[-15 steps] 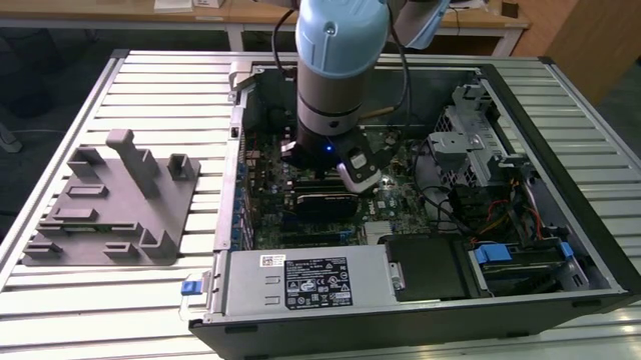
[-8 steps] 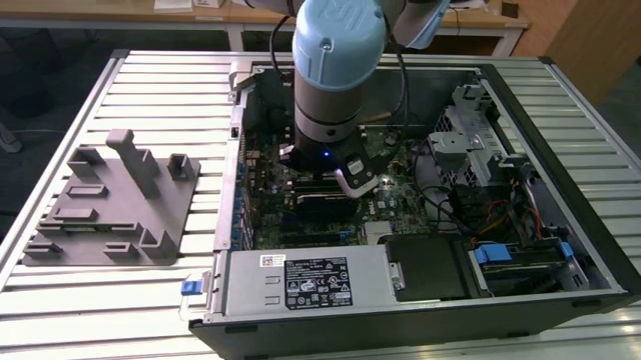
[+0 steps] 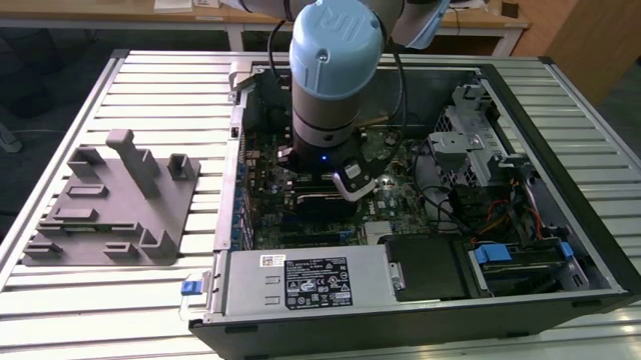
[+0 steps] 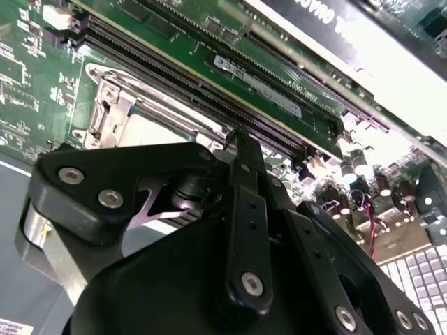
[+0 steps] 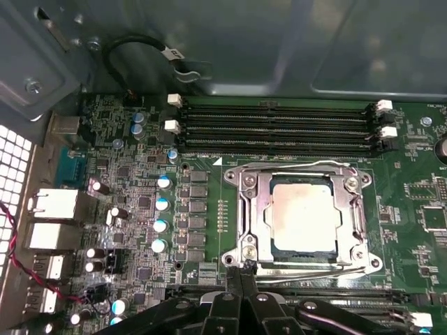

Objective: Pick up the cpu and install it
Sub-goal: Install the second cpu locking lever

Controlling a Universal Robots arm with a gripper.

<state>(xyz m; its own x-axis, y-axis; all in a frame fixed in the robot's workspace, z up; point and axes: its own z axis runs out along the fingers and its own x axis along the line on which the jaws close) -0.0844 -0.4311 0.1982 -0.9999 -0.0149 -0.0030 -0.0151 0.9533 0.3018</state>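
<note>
The cpu (image 5: 304, 218), a pale silvery square, lies inside the metal socket frame (image 5: 246, 209) on the green motherboard (image 5: 412, 209); the frame's retaining plate is down around it. My gripper (image 5: 239, 271) hovers just beside the socket's edge, its two black fingers pressed together with nothing between them. In the second wrist view the cpu (image 4: 150, 130) shows as a pale patch in the socket beyond the black fingers (image 4: 246, 181). In the exterior view the arm (image 3: 331, 82) reaches straight down into the open computer case (image 3: 521, 90), over the motherboard.
Memory slots (image 5: 279, 129) run along one side of the socket. A grey plastic tray with upright posts (image 3: 110, 210) sits on the slatted table at the exterior view's left. Inside the case are a power supply (image 3: 300, 281), a drive cage (image 3: 470, 142) and loose cables (image 3: 501, 217).
</note>
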